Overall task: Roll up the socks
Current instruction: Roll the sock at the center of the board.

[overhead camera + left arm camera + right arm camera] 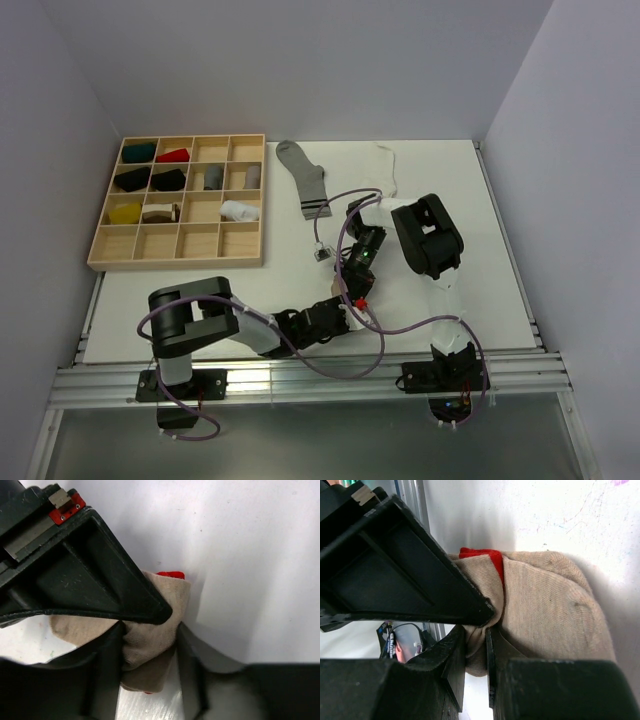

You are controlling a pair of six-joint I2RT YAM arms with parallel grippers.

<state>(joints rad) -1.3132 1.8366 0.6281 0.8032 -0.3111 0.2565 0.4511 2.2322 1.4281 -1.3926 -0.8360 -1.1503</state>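
A beige sock (161, 614) with a red end (171, 574) lies bunched near the table's front edge, between both grippers (357, 300). My left gripper (150, 670) has its jaws around the bundle, and the fabric fills the gap and touches both fingers. My right gripper (476, 650) is shut on a thin fold of the same beige sock (550, 610). Each wrist view shows the other gripper's black finger across its upper left. A grey sock with black stripes (303, 178) lies flat at the back, apart from both grippers.
A wooden compartment tray (100, 240) at the left holds several rolled socks. A white sock (386, 165) lies at the back near the striped one. Purple cables (345, 225) loop over the middle. The metal rail (300, 385) runs along the near edge.
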